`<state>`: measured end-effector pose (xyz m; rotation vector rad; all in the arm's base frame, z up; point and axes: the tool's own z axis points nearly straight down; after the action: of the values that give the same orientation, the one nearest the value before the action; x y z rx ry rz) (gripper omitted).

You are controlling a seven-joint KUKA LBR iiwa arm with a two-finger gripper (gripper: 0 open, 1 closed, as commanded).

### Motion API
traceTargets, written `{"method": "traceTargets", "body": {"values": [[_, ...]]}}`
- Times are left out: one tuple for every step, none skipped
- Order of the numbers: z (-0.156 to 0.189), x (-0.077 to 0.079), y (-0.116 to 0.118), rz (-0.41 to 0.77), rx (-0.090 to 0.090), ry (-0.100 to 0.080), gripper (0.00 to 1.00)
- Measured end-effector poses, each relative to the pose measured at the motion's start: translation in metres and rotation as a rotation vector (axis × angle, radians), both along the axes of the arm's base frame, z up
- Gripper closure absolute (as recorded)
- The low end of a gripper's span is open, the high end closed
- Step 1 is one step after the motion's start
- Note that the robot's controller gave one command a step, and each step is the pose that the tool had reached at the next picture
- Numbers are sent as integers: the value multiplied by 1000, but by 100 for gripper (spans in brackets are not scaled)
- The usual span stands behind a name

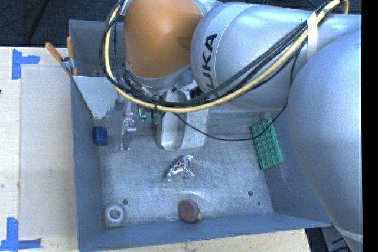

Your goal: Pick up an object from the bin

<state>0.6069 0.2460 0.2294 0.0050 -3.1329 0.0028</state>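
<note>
Room lies mostly in the near half of the bin [86, 186], where the grey floor is bare between a few scattered things. The gripper [150, 131] hangs low toward the far left corner, close to the back wall, with its two fingers spread well apart and nothing between them but bare floor.

Just left of it, near the left wall, sits a small blue block [100, 136]. Just in front of the right-hand finger lies a scrap of silver foil [180, 168], crumpled, shiny and spiky, out in the open middle of the floor.

By the front wall lie a pale ring [114, 213] and a dark red round piece [189, 210], well apart. A green studded plate [267, 143] leans by the right wall, beside the arm.
</note>
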Motion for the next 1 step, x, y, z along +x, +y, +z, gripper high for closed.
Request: {"method": "traceTargets", "body": {"values": [[-160,-100,-8,551,5,-8,0]]}}
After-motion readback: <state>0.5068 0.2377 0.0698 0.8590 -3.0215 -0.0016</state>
